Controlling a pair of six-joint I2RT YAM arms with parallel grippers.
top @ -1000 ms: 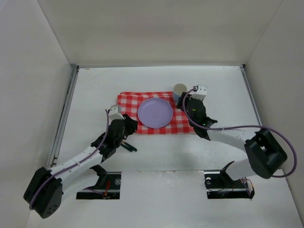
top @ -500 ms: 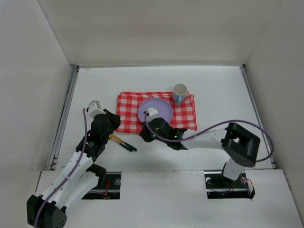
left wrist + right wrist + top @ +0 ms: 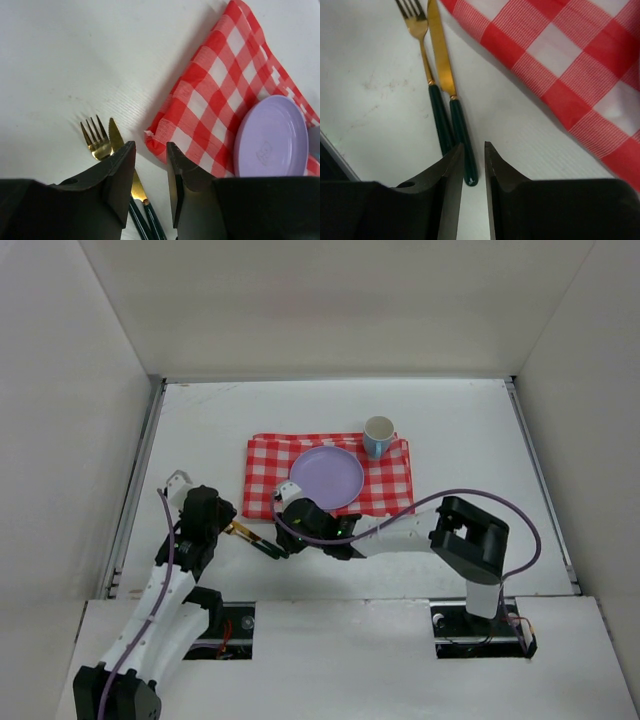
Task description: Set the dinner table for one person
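The white dinner table (image 3: 470, 450) holds a red-and-white checkered cloth (image 3: 268, 465) with a lilac plate (image 3: 326, 477) and a white-and-blue cup (image 3: 378, 436) on it. A gold fork (image 3: 95, 138) and gold knife (image 3: 115, 139) with dark green handles lie side by side on the bare table by the cloth's near-left corner (image 3: 256, 540). My left gripper (image 3: 150, 152) is narrowly open and empty, just above the cutlery necks (image 3: 226, 520). My right gripper (image 3: 474, 149) is narrowly open over the knife handle's end (image 3: 469, 175), holding nothing (image 3: 288, 543).
Grey rails run along the table's left side (image 3: 135, 490) and right side (image 3: 535, 470). White walls enclose the table on three sides. The right forearm (image 3: 400, 532) lies across the table just in front of the cloth. Both arm bases (image 3: 225, 625) sit at the near edge.
My right gripper has left the cup on the cloth and swung left, past the plate, down to the cutlery handles. My left gripper has drawn back leftward from the cloth's corner.
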